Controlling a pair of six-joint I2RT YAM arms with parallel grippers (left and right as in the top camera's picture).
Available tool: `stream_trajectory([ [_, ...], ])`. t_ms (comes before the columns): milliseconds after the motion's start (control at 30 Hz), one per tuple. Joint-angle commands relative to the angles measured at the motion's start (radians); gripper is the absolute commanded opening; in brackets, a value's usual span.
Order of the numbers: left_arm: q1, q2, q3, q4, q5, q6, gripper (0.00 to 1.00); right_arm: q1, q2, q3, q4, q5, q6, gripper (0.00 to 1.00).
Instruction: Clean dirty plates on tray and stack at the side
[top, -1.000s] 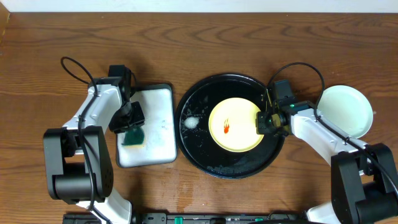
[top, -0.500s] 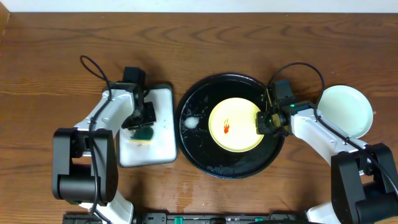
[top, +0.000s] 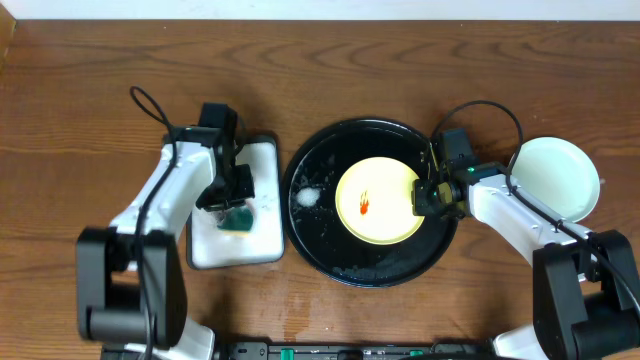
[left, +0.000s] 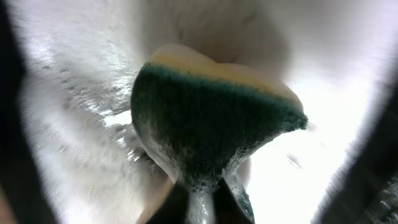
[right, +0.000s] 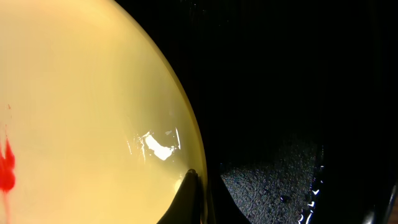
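**Left gripper.** The left gripper (top: 237, 207) is held over the small white tray (top: 262, 170), which lies on the table (top: 80, 100) just left of the black tray (top: 300, 225). In the left wrist view the jaws are drawn narrow onto a sponge (left: 211, 118). It is pinched at its lower end, and the body bulges out above the fingertips (left: 186, 208). A dark green scouring face is turned to the camera, and a yellow layer lies along the far edge. Foam and wet streaks are seen on the sponge and on the white tray surface. It cannot be told whether the sponge is lifted off that surface.

**Right gripper.** The right gripper (top: 424, 196) is placed at the right-hand edge of the yellow plate (top: 385, 195). In the right wrist view the jaws are closed together on the plate's rim, with one dark fingertip (right: 188, 193) lying over the edge.

**Task items.** The yellow plate is found inside the black tray, a little right of its centre. A red smear (top: 364, 204) is noted on its face, left of the middle. Foam and water droplets are scattered over the tray floor. A mint green plate (top: 556, 178) rests on the table just right of the black tray and outside its rim. Whether more than one plate is stacked there cannot be told from above.
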Motion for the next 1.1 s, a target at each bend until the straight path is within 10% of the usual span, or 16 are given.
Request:
stream_trajectory([
  [0, -0.002, -0.057, 0.037, -0.013, 0.016, -0.005, 0.25, 0.001, 0.010, -0.024, -0.013, 0.009, -0.009, 0.01],
  [167, -0.002, -0.050, -0.012, 0.022, 0.016, -0.006, 0.53, 0.001, 0.010, -0.024, -0.013, 0.008, -0.009, 0.01],
  [433, -0.002, -0.045, -0.164, 0.235, 0.016, -0.013, 0.58, 0.001, 0.010, -0.024, -0.013, 0.008, -0.009, 0.01],
  [567, -0.002, -0.045, -0.235, 0.294, 0.016, -0.028, 0.48, 0.001, 0.010, -0.024, -0.016, 0.008, -0.009, 0.01],
  [700, -0.002, -0.048, -0.243, 0.280, 0.016, -0.031, 0.08, 0.001, 0.010, -0.024, -0.016, 0.008, -0.009, 0.01],
  [1067, -0.011, -0.079, -0.002, 0.023, 0.029, -0.031, 0.08, 0.002, 0.010, -0.024, -0.015, 0.002, -0.060, 0.01],
])
